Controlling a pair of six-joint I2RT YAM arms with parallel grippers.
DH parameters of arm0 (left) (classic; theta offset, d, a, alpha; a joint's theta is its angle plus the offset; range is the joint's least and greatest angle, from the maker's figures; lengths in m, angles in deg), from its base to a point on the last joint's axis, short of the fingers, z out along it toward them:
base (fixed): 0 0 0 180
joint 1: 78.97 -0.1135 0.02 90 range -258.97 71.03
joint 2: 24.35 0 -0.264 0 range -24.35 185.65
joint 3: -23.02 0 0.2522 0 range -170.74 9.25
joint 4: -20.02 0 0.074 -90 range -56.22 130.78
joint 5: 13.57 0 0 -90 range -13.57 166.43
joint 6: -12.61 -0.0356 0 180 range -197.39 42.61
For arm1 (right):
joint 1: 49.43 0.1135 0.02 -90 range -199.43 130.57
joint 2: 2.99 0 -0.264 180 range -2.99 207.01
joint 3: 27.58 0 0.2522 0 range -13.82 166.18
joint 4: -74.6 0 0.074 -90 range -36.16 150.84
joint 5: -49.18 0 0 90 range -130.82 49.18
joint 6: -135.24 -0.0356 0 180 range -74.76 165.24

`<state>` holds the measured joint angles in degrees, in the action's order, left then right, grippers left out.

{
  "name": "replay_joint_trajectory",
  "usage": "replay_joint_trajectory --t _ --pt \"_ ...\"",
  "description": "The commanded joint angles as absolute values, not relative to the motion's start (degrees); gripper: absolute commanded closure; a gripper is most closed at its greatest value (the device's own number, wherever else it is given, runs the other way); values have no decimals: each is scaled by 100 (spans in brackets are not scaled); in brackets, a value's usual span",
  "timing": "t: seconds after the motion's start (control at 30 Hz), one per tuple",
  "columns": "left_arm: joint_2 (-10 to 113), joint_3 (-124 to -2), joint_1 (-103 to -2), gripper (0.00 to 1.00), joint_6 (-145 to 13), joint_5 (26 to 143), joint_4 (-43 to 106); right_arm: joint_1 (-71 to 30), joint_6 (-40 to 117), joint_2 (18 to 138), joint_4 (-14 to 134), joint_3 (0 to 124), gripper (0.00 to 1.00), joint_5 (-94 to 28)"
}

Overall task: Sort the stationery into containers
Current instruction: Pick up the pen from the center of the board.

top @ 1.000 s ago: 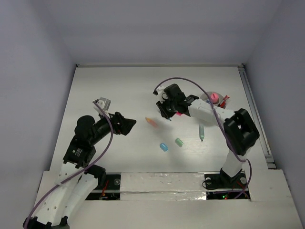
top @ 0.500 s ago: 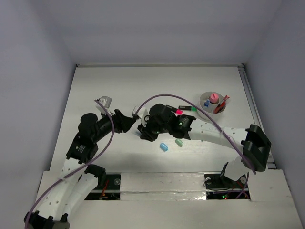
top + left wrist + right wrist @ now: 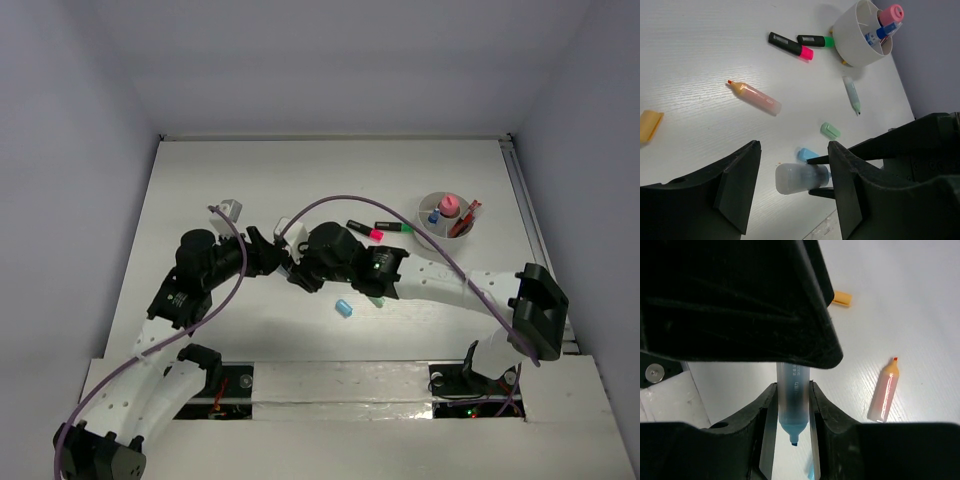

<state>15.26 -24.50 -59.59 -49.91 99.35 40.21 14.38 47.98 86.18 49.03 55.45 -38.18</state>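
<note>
Two arms meet over the middle of the white table (image 3: 250, 180). The right gripper (image 3: 792, 407) is closed on an uncapped blue marker (image 3: 801, 178), gripping its barrel from both sides and holding it clear of the table. The tip points toward the right wrist camera, and the blunt rear end is offered to the left gripper (image 3: 795, 150). The left gripper's jaws stand partly open on either side of that rear end, with the marker between them. From the left wrist view a narrow gap shows on one side, so it cannot be told whether the jaws press on the marker. On the table below lie a blue marker cap and, just to its right and a little farther off, a mint marker cap. To the left of them lies an uncapped orange marker (image 3: 755, 97), with its orange cap (image 3: 650, 125) well apart from it. A pale green marker (image 3: 852, 94) lies between the blue and mint caps and the round whitish cup (image 3: 428, 226). The cup stands upright toward the far right. It holds a pink-capped bottle (image 3: 450, 205), a small blue item (image 3: 434, 215) and a red pen (image 3: 468, 215) that leans on its rim. Just left of the cup, a green-ended black marker (image 3: 395, 227) and a pink-ended black marker (image 3: 363, 229) lie on the table almost end to end.
</note>
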Motion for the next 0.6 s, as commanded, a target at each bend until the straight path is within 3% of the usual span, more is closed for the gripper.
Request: replay_joint_trajectory --t 0.0,0.37,0.47,0.5,0.57 --pt "1528 -2441 -5981 48 -4944 10130 3826 1543 4822 8411 5678 5746 96 -4248" --pt "1564 -2423 -5981 52 -4927 10297 3773 1824 4972 8631 6330 5789 96 -4811" --pt "1537 -2414 -5981 61 -4944 10333 3721 1876 5033 8701 6409 5781 96 -4907" --pt "1520 -2406 -5981 71 -4944 10333 3720 1877 5051 8719 6488 5729 96 -5012" --pt "1476 -2397 -5981 81 -4944 10359 3703 1877 5060 8666 6602 5632 96 -5109"
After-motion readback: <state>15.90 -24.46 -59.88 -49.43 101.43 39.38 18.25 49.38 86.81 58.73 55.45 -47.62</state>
